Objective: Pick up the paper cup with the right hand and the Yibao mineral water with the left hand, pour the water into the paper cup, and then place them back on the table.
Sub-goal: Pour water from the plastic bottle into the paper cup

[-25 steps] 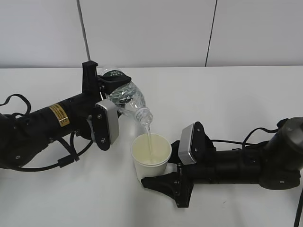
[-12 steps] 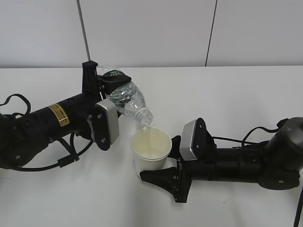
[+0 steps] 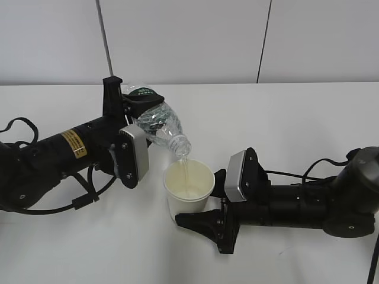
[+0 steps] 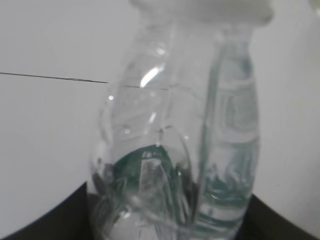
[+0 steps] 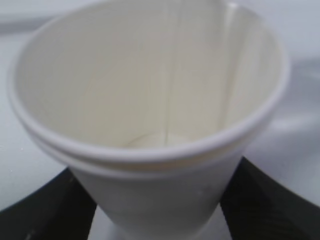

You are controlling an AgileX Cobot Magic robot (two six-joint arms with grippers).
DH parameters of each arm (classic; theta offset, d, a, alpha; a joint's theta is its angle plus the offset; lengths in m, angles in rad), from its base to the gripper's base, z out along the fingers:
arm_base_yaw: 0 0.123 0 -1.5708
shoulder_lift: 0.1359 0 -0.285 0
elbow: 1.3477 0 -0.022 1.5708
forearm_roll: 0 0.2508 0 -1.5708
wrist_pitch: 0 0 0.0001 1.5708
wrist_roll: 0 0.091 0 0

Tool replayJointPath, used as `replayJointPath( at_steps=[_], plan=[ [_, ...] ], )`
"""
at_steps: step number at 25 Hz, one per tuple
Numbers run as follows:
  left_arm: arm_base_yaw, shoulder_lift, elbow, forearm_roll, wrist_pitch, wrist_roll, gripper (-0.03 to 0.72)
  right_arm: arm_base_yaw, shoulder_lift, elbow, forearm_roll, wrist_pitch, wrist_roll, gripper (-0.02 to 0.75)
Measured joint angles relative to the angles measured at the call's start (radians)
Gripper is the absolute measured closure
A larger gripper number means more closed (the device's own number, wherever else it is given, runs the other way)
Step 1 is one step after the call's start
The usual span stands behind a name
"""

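Bottle: clenched in left claw, neck tilted toward 4 o'clock over cup; right claw grasping cup.

left gripper raised (rolled sideways), right gripper low, both clamped.

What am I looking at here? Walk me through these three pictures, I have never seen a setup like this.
This is a robot with two black arms, each ending in a two-fingered gripper. The wide picture is taken from in front of a white table. There the left hand holds a clear water bottle tipped neck down, and a thin stream of water falls into a paper cup gripped by the right hand.

The other two pictures come from small cameras on the wrists. The left wrist view shows the bottle close up; the right wrist view looks into the cup, its fingers dark on either side.
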Motion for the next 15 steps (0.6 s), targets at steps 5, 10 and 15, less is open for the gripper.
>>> replayJointPath(
  at_steps=[5,10,15],
  plan=[
    [0.000,0.000,0.000,0.000,-0.001,0.000,0.317,0.000,0.000,0.000,0.000,0.000,-0.003,0.190],
    [0.000,0.000,0.000,0.000,-0.001,0.000,0.317,0.000,0.000,0.000,0.000,0.000,-0.004,0.190],
    [0.000,0.000,0.000,0.000,-0.001,0.035,0.317,0.000,0.000,0.000,0.000,0.000,-0.004,0.190]
  ],
)
